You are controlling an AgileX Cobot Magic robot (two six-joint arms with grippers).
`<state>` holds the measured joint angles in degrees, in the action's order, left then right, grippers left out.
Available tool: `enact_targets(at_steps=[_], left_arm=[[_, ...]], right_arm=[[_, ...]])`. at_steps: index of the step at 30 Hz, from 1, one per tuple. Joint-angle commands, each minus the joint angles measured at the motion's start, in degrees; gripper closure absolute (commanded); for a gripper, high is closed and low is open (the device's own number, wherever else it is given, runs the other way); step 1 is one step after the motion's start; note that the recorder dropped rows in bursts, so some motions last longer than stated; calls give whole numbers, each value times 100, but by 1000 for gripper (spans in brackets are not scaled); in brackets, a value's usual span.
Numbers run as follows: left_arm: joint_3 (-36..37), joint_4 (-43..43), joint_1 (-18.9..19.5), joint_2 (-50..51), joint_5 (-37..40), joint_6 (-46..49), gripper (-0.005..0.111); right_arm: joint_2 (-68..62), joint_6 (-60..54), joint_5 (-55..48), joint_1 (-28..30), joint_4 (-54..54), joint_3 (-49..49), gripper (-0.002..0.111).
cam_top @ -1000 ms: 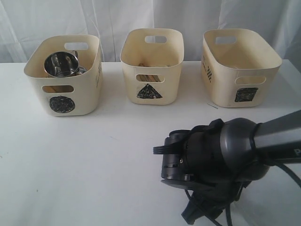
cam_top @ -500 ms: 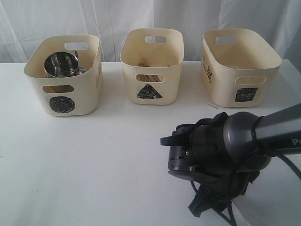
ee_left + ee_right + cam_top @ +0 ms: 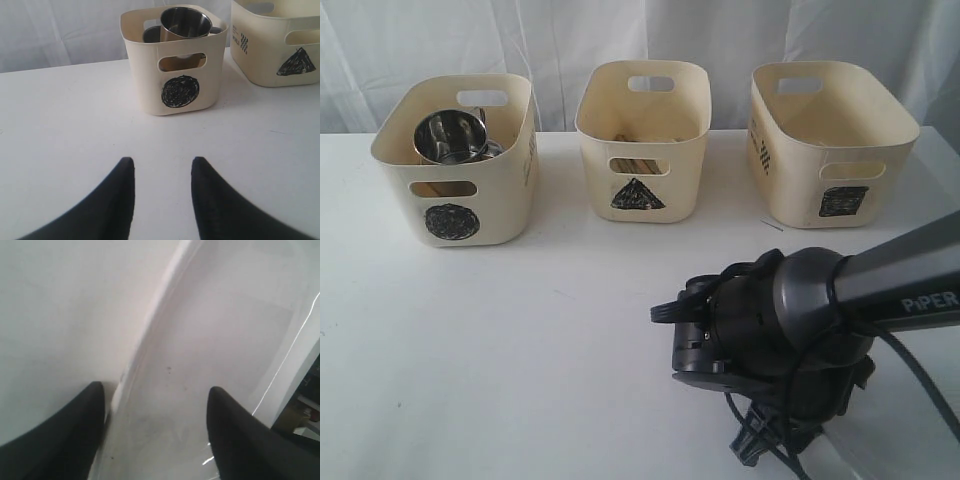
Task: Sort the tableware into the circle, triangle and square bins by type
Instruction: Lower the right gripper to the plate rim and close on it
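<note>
Large white plate [image 3: 215, 330]: right gripper [image 3: 156, 388] jaws wide apart astride its rim, not clamped; left gripper [image 3: 162, 160] jaws apart, empty.

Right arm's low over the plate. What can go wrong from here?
1. Plate rim lies close to one finger of the open right gripper, off-centre: closing may miss or slip.
2. White plate on white table: the edge is hard to judge.
3. Loose cable trails low; may snag.
</note>
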<state>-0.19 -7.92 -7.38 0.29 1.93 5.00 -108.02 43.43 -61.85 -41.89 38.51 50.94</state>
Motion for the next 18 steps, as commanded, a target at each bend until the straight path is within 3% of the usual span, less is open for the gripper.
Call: enact_targets(at_steps=[1,6,14,18], left_arm=[[19,-15,7,-29,-34,-7,64],[19,-15,7,-29,-34,-7,64],[19,-15,7,-29,-34,-7,64],[19,-15,7,-29,-34,-7,64]], right_arm=[[-155,32,143,33,-97,-31,51],[-150,32,156,33,-121,-31,57],[-150,-17,196,33,-295,-31,98],[-110,-114,254,20,-314,-31,108]])
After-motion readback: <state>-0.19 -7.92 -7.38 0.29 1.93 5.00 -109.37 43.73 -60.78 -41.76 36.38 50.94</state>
